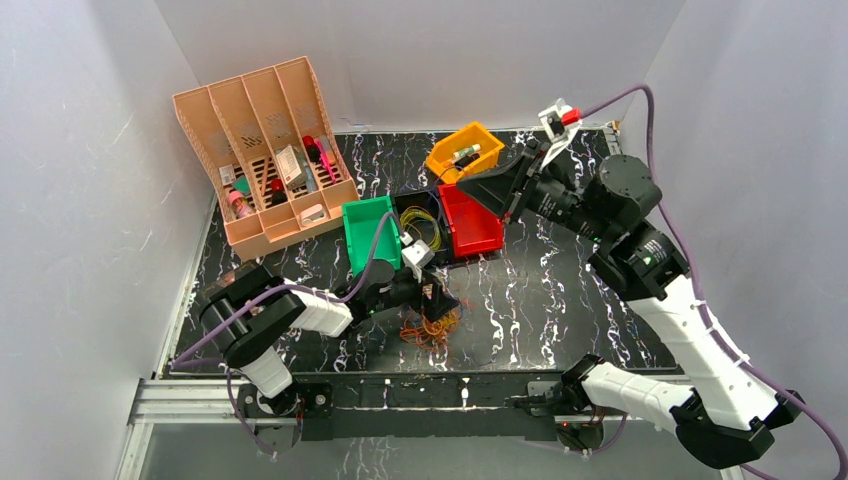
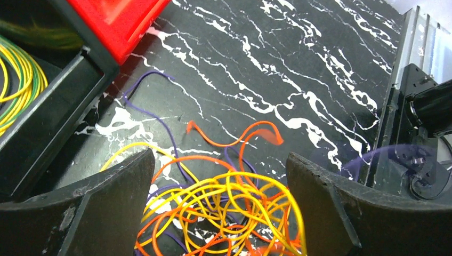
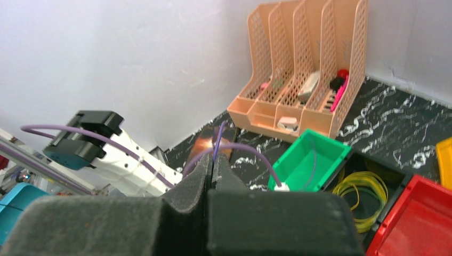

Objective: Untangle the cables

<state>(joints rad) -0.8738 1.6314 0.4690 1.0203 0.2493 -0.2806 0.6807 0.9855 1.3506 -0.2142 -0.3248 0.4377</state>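
My left tool (image 2: 219, 160) stands wide, hanging over the cables (image 2: 229, 210). They are an orange, yellow and purple tangle lying on the bench (image 1: 560, 290) near its front edge, just in front of the black bin (image 2: 37, 128). More yellow and green loops (image 2: 16, 85) lie inside that bin. My right tool (image 3: 212, 166) is pressed together, raised above the red bin (image 1: 472, 225). A thin purple strand (image 3: 217, 140) shows at its seam; I cannot tell whether it is pinched.
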